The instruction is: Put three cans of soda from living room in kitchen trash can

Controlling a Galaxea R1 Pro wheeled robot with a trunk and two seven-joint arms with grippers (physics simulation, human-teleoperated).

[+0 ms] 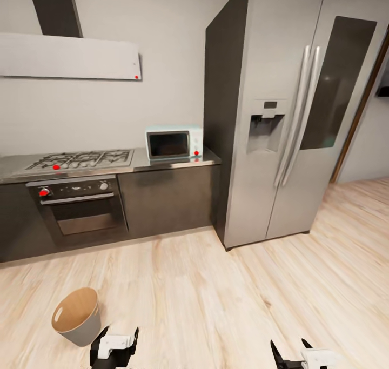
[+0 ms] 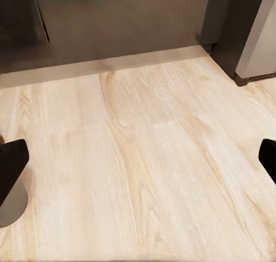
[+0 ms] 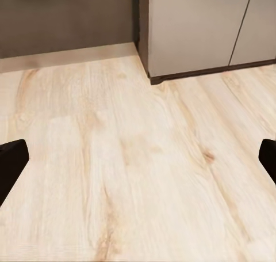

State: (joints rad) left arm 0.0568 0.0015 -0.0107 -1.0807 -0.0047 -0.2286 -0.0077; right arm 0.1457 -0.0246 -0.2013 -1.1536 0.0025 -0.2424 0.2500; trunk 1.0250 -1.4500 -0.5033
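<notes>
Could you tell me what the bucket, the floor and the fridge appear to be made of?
The bucket: smooth matte grey outside, coppery brown inside, possibly plastic. The floor: light wood planks, with visible grain and seams. The fridge: brushed grey metal by its look, with shiny handles and a dark glossy panel.

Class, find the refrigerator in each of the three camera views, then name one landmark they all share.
Head view: the refrigerator stands tall at the right, beside the counter.
Left wrist view: its lower corner, past the floor planks.
Right wrist view: the bottoms of its two doors, meeting the floor.
Shared landmark: the dark base cabinet beside it.
</notes>
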